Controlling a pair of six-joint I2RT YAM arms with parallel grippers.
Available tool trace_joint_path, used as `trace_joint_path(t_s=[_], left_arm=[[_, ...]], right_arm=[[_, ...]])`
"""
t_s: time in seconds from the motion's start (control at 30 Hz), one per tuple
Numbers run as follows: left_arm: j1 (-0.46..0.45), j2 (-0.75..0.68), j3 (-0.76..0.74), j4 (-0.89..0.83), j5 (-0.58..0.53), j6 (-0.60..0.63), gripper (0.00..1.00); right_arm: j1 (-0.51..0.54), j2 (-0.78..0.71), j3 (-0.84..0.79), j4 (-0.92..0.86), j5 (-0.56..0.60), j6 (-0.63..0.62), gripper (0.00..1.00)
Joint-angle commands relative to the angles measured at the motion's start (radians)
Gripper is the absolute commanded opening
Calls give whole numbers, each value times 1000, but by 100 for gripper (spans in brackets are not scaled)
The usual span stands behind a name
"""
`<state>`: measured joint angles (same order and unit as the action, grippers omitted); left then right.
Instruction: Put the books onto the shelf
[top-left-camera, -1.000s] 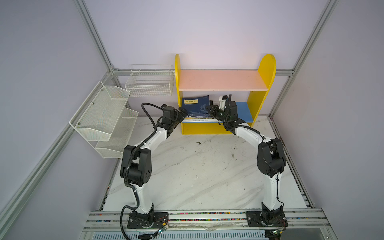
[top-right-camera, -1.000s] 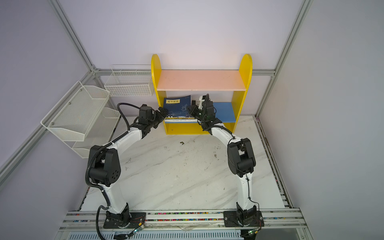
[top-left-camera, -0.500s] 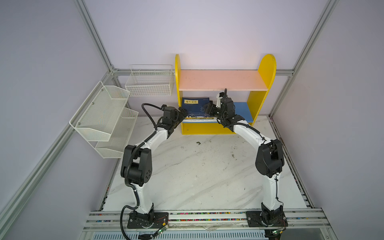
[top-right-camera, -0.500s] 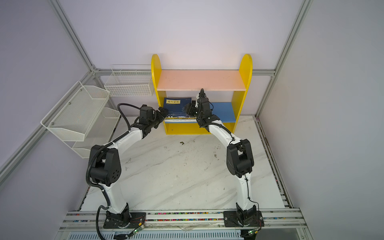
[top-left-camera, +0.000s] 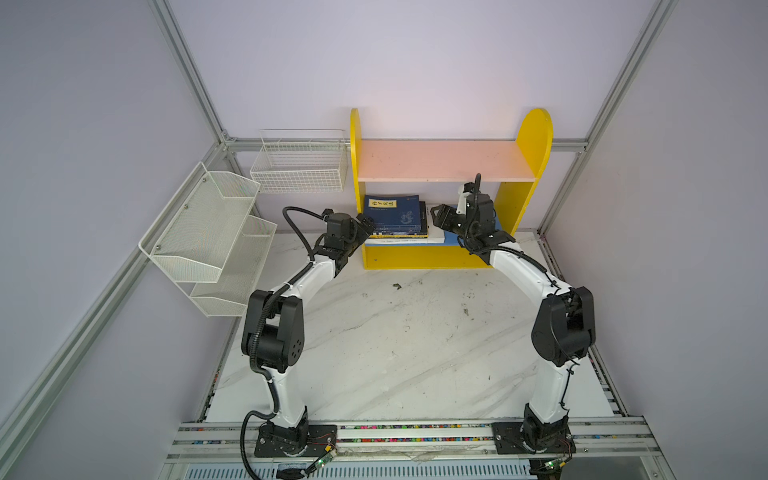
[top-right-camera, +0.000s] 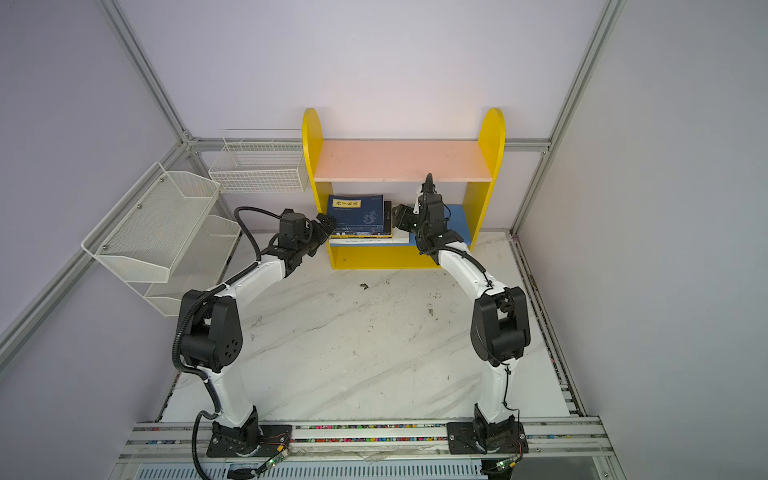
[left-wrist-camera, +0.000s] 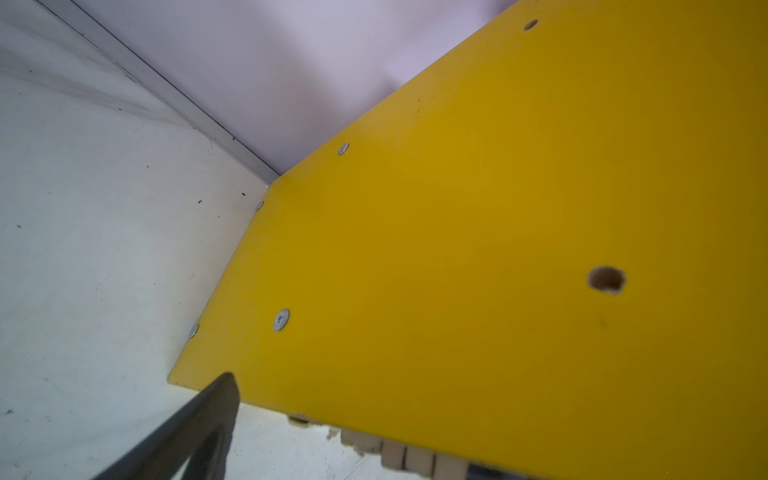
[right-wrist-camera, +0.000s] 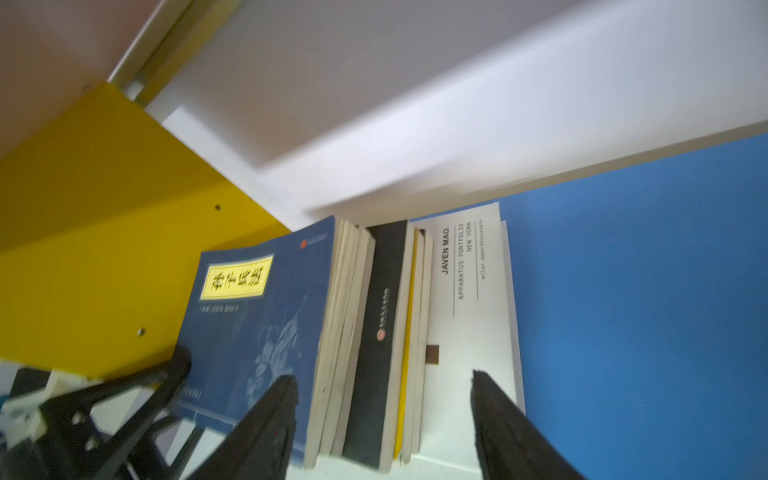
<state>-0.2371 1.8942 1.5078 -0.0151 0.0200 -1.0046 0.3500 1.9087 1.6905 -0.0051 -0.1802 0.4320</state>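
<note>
The shelf (top-left-camera: 444, 160) (top-right-camera: 399, 160) stands against the back wall in both top views. The books (top-left-camera: 392, 214) (top-right-camera: 355, 214) lie in a flat stack on the left of its blue lower board (top-left-camera: 452, 239). A navy book (right-wrist-camera: 257, 316) with a yellow label is on top and a white one (right-wrist-camera: 469, 332) at the bottom. My right gripper (top-left-camera: 436, 216) (right-wrist-camera: 382, 415) is open at the stack's right edge, with its fingers either side of the page edges. My left gripper (top-left-camera: 368, 222) is open at the stack's front-left corner, by the yellow side panel (left-wrist-camera: 457, 249). Only one of its fingers (left-wrist-camera: 203, 424) shows in the left wrist view.
A white wire basket (top-left-camera: 299, 166) hangs left of the shelf. A white mesh tiered rack (top-left-camera: 208, 232) is fixed to the left wall. The marble table (top-left-camera: 395, 332) runs forward to the arm bases. Walls with aluminium frames close in the left, right and back.
My right gripper has opened wide and turned at the wrist, and has shifted slightly right, away from the stack. The left arm has not visibly moved, and the navy top book has settled flat on the stack.
</note>
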Motion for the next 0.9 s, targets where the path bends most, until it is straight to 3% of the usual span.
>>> trace_joint_path(t_s=[0.0, 0.17, 0.4, 0.57, 0.73, 0.87], left_arm=[[5, -90, -49, 74, -45, 62, 100], [5, -217, -152, 220, -28, 114, 100], [6, -370, -265, 234, 99, 156, 100], [26, -540, -411, 134, 230, 242, 100], [101, -726, -600, 9, 147, 338, 100], [126, -857, -735, -26, -60, 547, 100]], right_arm=[[11, -120, -96, -9, -56, -62, 76], [11, -251, -261, -14, -64, -64, 96], [11, -391, -453, 2, 2, -8, 97], [3, -525, -614, -9, 171, 30, 98], [-3, -683, -777, -37, 451, 98, 97], [-5, -780, -882, -43, 630, 120, 97]])
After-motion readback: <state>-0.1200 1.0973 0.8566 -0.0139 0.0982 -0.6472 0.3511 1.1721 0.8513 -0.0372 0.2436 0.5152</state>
